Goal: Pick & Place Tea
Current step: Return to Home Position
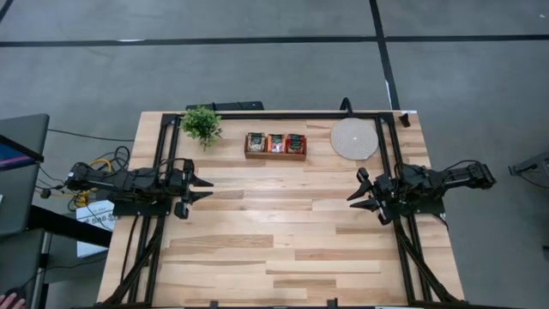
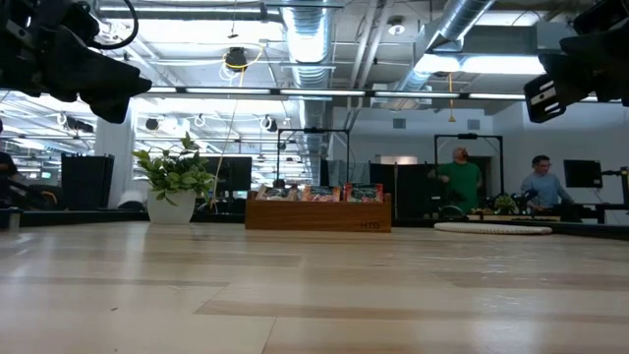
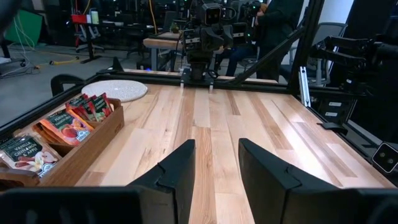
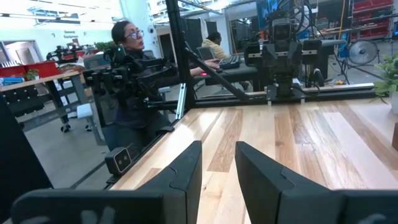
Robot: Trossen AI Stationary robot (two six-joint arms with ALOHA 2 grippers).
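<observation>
Tea (image 1: 274, 142) in tray (image 1: 275, 157), well clear of pincers (image 1: 210, 189) (image 1: 354, 185)

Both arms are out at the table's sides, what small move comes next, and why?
Probably just settle both arms at rest. The left tool and right tool are open and empty, the tea sachets stand in the wooden tray, and none shows loose on the table.

Matte black arms (image 1: 137, 182) carry angular, wedge-fingered grippers (image 1: 208, 189).
</observation>
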